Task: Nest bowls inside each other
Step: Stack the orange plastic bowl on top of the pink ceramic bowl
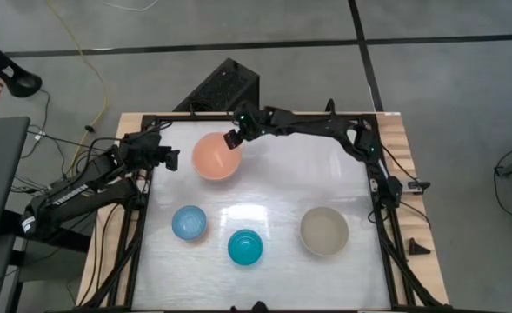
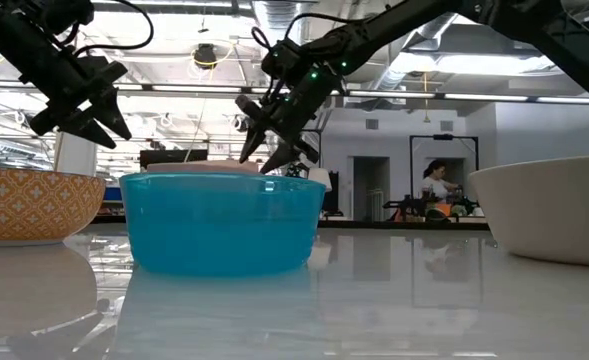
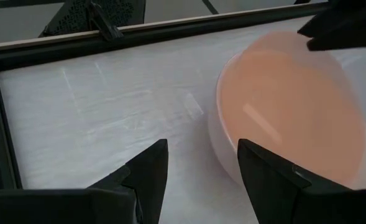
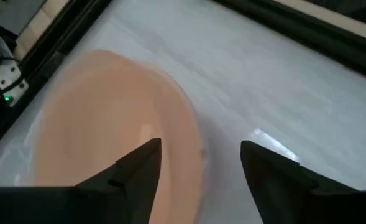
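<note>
A peach-orange bowl [image 1: 215,156] stands at the table's far left of centre; a pale white wall [image 3: 223,146] shows around it, as if it sat inside a cream-white bowl. My right gripper [image 1: 232,139] hangs open just over its far right rim [image 4: 192,124], one finger on either side of the rim line. My left gripper [image 1: 170,159] waits open to the bowl's left, above the table. Nearer the front stand a light blue bowl [image 1: 189,223], a teal bowl [image 1: 245,247] and a grey-beige bowl [image 1: 324,230], each on its base.
A black frame [image 1: 142,217] runs around the white tabletop. A black box [image 1: 225,87] sits beyond the far edge, and cables hang at the left. There is free room on the table between the peach bowl and the grey-beige bowl [image 1: 299,174].
</note>
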Tool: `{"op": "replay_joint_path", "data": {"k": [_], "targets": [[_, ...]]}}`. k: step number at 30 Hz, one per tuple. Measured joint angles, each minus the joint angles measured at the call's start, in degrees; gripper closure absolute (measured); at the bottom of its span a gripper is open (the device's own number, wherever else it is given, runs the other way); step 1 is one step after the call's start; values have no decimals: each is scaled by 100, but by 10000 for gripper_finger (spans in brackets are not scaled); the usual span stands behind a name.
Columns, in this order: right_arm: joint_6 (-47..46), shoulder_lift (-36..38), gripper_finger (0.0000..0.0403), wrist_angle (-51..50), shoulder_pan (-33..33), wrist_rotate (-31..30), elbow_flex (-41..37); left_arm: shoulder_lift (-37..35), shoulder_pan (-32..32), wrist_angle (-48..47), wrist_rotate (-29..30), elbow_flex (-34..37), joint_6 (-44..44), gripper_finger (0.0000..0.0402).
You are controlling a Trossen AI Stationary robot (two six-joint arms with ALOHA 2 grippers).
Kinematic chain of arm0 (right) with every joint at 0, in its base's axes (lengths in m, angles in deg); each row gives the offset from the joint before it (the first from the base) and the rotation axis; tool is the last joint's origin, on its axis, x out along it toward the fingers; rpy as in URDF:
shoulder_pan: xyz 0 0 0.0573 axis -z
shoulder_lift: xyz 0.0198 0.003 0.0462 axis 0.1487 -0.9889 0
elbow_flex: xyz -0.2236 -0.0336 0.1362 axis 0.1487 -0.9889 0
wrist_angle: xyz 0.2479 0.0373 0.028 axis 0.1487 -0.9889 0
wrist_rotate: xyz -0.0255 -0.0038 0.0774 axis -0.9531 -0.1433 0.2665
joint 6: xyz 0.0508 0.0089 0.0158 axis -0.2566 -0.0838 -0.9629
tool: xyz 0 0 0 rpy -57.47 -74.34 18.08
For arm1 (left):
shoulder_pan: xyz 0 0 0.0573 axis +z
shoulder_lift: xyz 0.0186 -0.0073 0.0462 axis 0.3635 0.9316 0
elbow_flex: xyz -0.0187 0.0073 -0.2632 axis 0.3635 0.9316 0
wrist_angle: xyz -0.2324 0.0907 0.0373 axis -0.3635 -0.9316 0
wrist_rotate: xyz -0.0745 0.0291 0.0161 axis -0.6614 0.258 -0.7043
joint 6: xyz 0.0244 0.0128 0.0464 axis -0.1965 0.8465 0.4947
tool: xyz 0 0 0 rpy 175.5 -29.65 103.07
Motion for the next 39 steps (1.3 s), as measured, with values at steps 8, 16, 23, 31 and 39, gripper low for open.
{"op": "replay_joint_path", "data": {"k": [8, 16, 23, 31, 39], "targets": [[16, 307, 143, 76, 198, 729, 0, 2, 0, 0, -2, 0, 0, 219], [-83, 123, 162, 336, 75, 1295, -9, 2, 0, 4, -1, 0, 20, 219], [-105, -48, 232, 566, 42, 1427, 0, 2, 0, 1, -15, 0, 15, 219], [-103, -90, 327, 454, 53, 1262, -4, 2, -2, -2, -35, 0, 11, 219], [-45, -92, 374, 251, 126, 992, -4, 2, -2, -2, -33, 0, -4, 219]]}}
